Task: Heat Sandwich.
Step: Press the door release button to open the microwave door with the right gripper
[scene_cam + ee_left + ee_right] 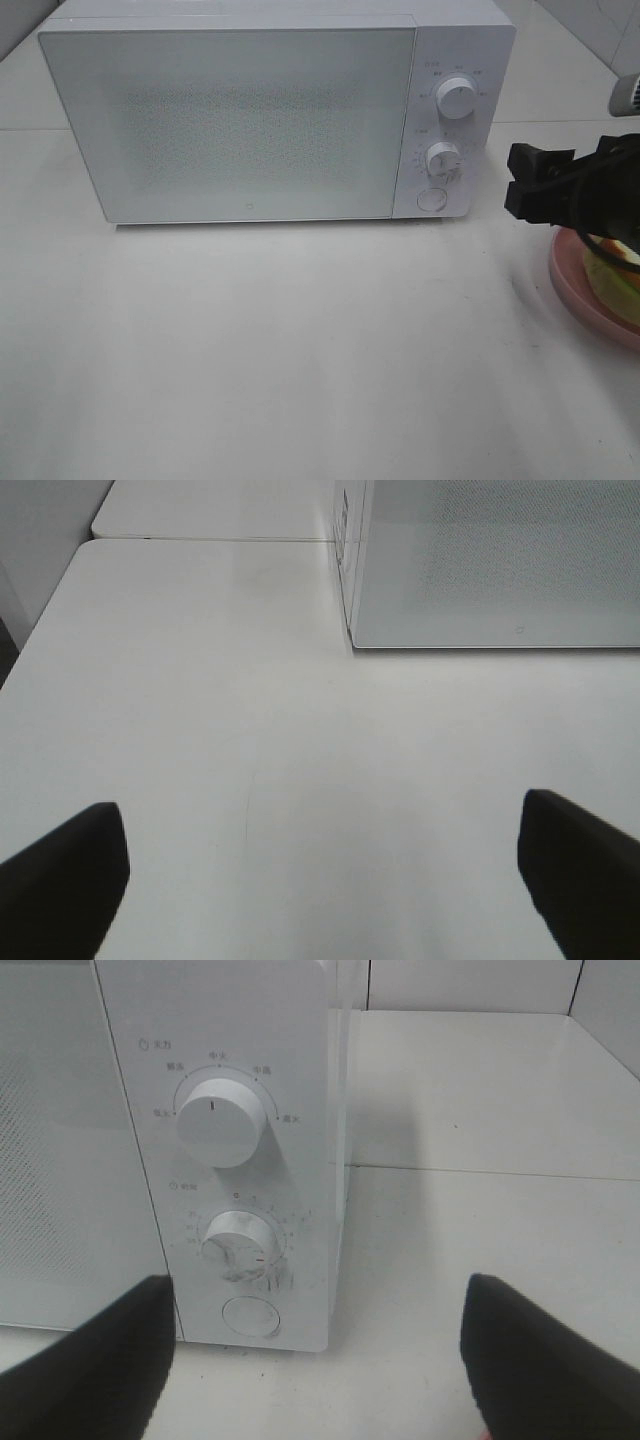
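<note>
The sandwich (pixel 618 285) lies on a round pink plate (pixel 572 288) at the table's right edge; only a strip of green filling and bread shows under the right arm. My right gripper (pixel 518 180) hovers above the plate's left side, open and empty, pointing at the microwave's control panel (pixel 235 1160). In the right wrist view its fingers (pixel 90 1365) frame the lower knob (pixel 240 1245) and the round button (pixel 250 1315). My left gripper (pixel 320 890) is open over bare table, left of the microwave (pixel 500 560). It is outside the exterior high view.
The white microwave (pixel 240 120) stands at the back with its door shut. Its panel on the right carries an upper knob (pixel 457 98), a lower knob (pixel 441 158) and a button (pixel 431 198). A tiled wall rises behind.
</note>
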Available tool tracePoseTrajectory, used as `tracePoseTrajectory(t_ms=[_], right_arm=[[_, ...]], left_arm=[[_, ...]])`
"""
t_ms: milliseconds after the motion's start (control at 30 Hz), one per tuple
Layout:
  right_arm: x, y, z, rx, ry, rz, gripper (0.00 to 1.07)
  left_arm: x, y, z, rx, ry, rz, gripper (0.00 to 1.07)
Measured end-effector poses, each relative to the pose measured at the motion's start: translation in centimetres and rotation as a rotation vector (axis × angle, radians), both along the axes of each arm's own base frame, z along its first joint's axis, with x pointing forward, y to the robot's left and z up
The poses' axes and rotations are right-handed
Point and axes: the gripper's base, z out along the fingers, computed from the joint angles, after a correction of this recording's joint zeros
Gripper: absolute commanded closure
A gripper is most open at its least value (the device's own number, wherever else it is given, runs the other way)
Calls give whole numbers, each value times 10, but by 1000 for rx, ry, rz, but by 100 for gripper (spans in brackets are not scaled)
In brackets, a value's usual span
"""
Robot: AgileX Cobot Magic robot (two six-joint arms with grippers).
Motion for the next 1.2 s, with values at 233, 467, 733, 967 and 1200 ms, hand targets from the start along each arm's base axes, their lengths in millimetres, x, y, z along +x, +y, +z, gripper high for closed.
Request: tracePoseTrajectory(t_ms=[233,467,733,967,1200], right_arm=[[-1,20,-14,-24,-32,-34,31],[-7,38,-29,-54,-57,-56,31],[-15,54,-47,-61,11,-19,31],[-16,55,-51,-40,30,-31,31],[-16,54,-52,-33,32,-42,31]], left_arm=[[0,0,0,0,0,0,7],[0,0,0,0,0,0,7],[0,0,0,0,0,0,7],[0,0,0,0,0,0,7],[0,0,0,0,0,0,7]])
